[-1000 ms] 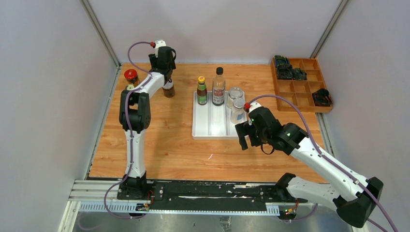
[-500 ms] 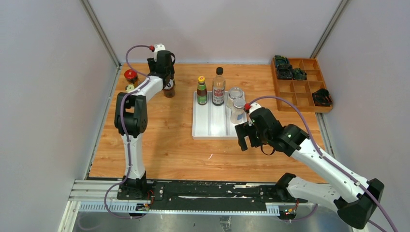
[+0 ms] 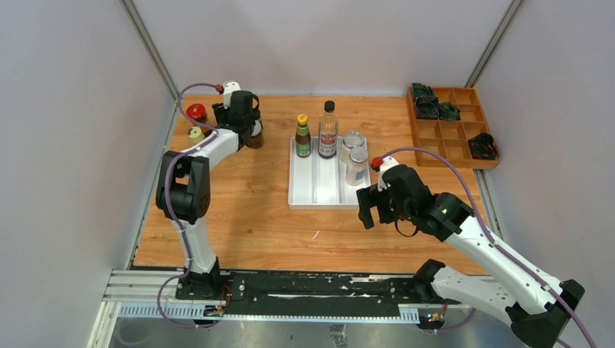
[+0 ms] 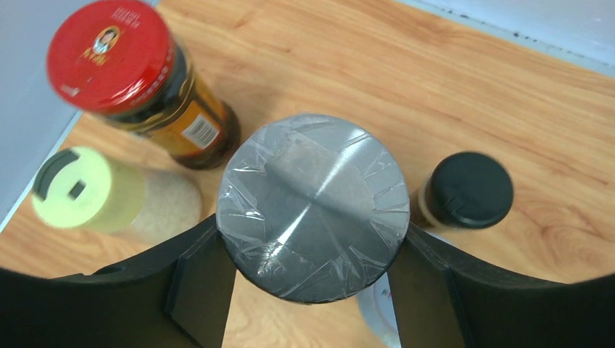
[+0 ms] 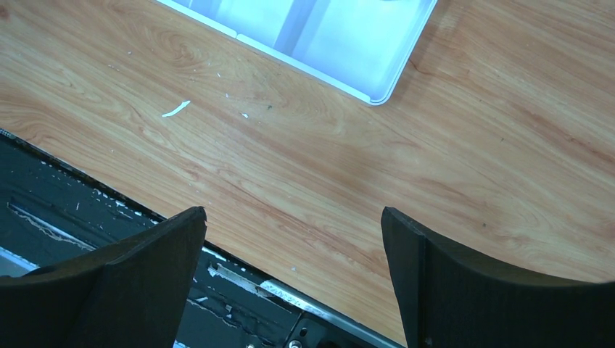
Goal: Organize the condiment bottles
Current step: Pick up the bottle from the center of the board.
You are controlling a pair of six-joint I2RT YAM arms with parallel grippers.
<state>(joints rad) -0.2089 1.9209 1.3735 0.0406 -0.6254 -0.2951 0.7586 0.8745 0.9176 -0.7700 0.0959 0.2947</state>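
Well left of the white tray (image 3: 315,187), in the far corner of the table (image 3: 246,217), stand a red-lidded jar (image 4: 112,58) and, just nearer, a pale yellow-capped shaker (image 4: 80,190). Between them and the tray, the left pincer (image 4: 310,261) is clenched round a silver-lidded jar (image 4: 312,206), one finger pressed against each side of it. The lid is wrapped in crinkled clear film. Just beside this jar, on the tray side, is a small black-capped bottle (image 4: 468,190).

Along the tray's far end stand four bottles. The yellow-capped green-labelled bottle (image 3: 302,138) comes first, and the tall black-capped bottle (image 3: 328,132) is close beside it. Two clear jars follow, one at the far right corner (image 3: 352,142) and the other just in front of it (image 3: 357,168). The near part of the tray is bare.

Off the tray's near right corner the right pincer (image 5: 291,217) hangs released over bare wood, jaws wide apart with nothing between them.

Well right of the tray, against the wall, sits a wooden compartment box (image 3: 464,156) with dark green-black objects (image 3: 434,105) in some of its cells.
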